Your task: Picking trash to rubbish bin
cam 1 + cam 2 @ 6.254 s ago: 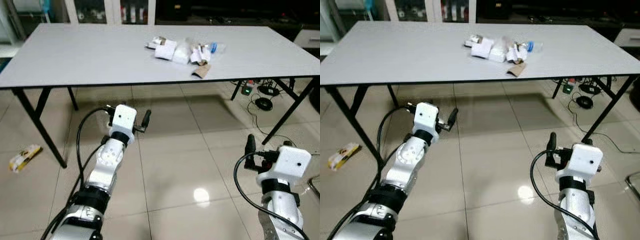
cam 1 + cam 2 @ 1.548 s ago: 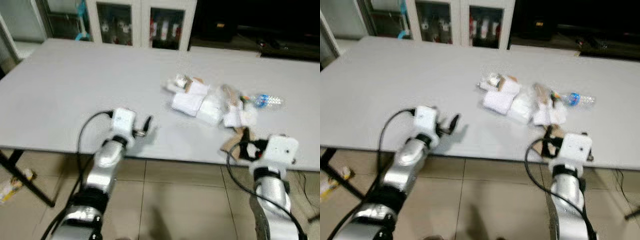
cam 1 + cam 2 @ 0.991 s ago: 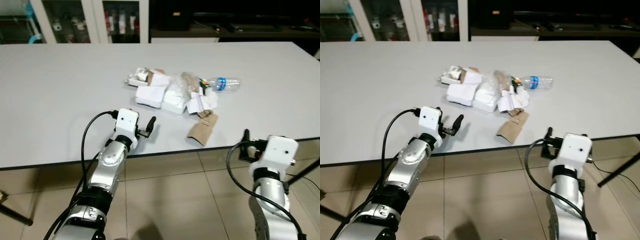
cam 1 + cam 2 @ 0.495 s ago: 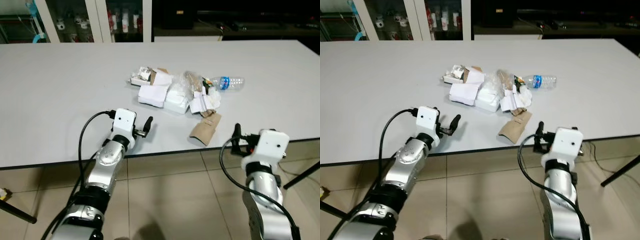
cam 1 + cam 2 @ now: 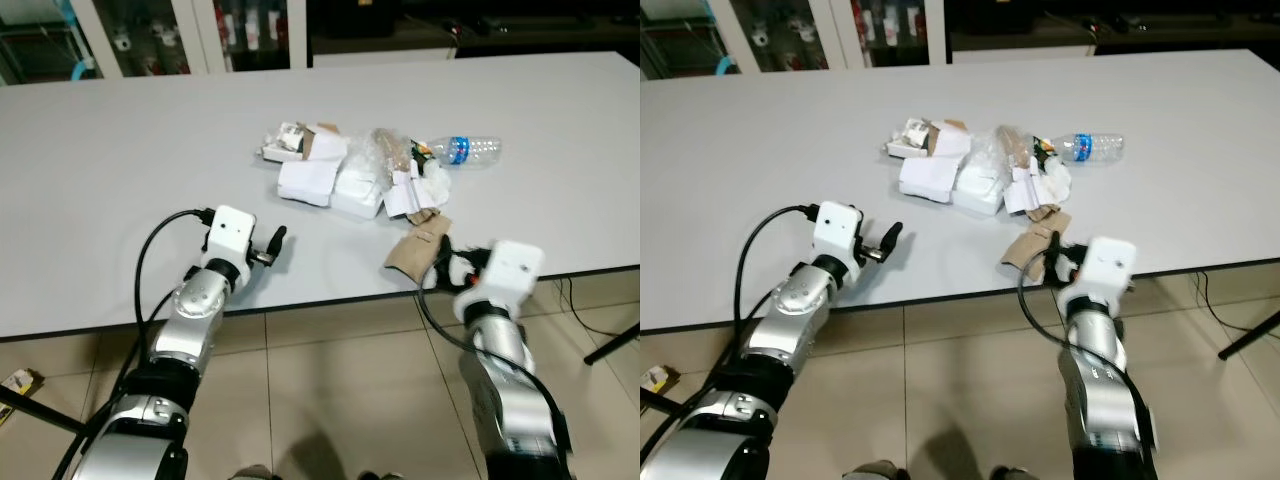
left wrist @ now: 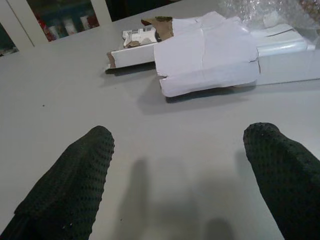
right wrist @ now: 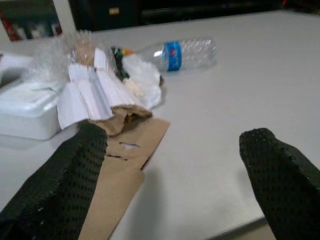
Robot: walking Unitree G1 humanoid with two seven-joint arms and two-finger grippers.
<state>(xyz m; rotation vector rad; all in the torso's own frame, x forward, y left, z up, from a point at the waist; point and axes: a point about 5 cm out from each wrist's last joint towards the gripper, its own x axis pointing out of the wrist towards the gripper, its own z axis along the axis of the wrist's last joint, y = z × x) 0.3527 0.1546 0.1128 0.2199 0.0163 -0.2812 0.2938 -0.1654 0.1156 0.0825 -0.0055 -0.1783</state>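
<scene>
Both arms are built of silver, rounded metal segments joined by dark rings, thickening toward the shoulder. Each wrist ends in a boxy white housing with softened corners and a small dark dot on its upper face. A black cable loops out from behind each housing and runs back along the forearm. The left gripper [image 5: 272, 245] and right gripper [image 5: 447, 262] each carry two long black fingers; close up, the fingers [image 6: 70, 190] are matte, rounded at the tips and covered in a fine dimpled, rubbery texture.
</scene>
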